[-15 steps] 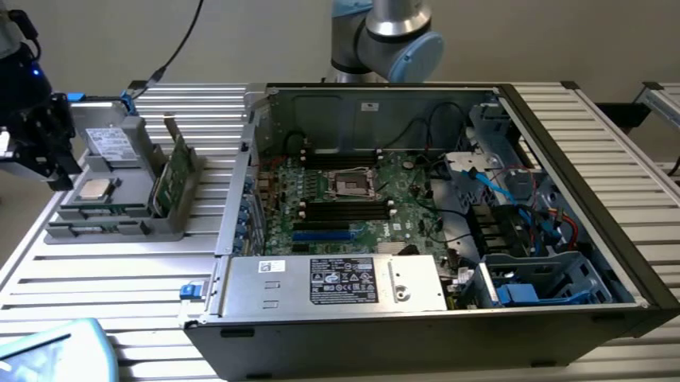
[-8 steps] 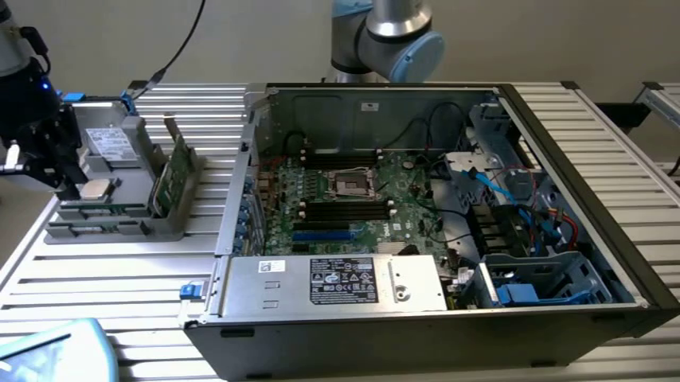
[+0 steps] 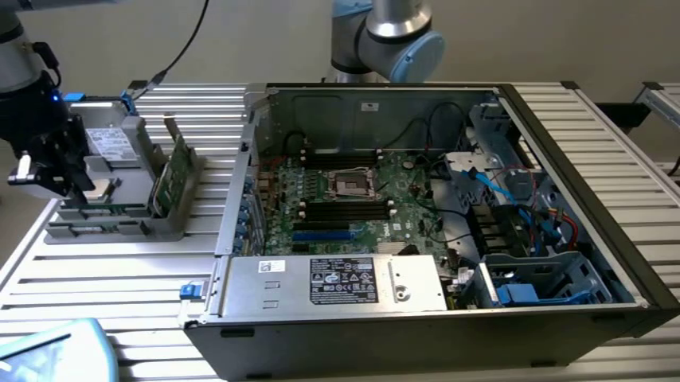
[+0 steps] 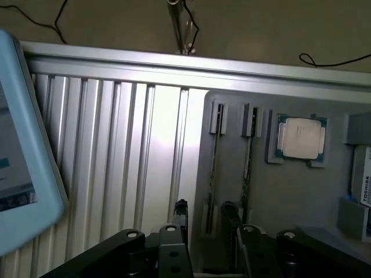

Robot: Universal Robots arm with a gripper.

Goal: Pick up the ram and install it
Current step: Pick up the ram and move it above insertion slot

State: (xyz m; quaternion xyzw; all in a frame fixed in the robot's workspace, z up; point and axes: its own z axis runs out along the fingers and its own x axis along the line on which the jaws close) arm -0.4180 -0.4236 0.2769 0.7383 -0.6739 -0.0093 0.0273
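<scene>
The jaws are seen spread in the wrist view, with nothing pinched. The two dark fingertips point(image 4: 181, 209) are set to either side of the ram point(image 4: 212, 174), which is stood on edge in a slot of the grey holder point(image 4: 278, 197); whether contact is made cannot be told. A second thin stick point(image 4: 247, 168) is held in the neighbouring slot, and a square silver processor point(image 4: 301, 139) is laid further along the same holder. The ram is judged to be light, stiff and thin, yet fragile. It is best taken squarely by its two flat faces near the middle of the upper edge, so that it is neither twisted nor pressed on its chips. The slots and the stick's thin edge are given by the wrist view, as is a pale blue tablet point(image 4: 23, 150) on the ribbed worktop point(image 4: 127, 162). What is missing there is supplied by the exterior view: the open computer case point(image 3: 372, 99), its motherboard point(image 3: 404, 215) with dark memory slots point(image 3: 345, 208), and a taller green card point(image 3: 170, 181) stood upright at the holder.
</scene>
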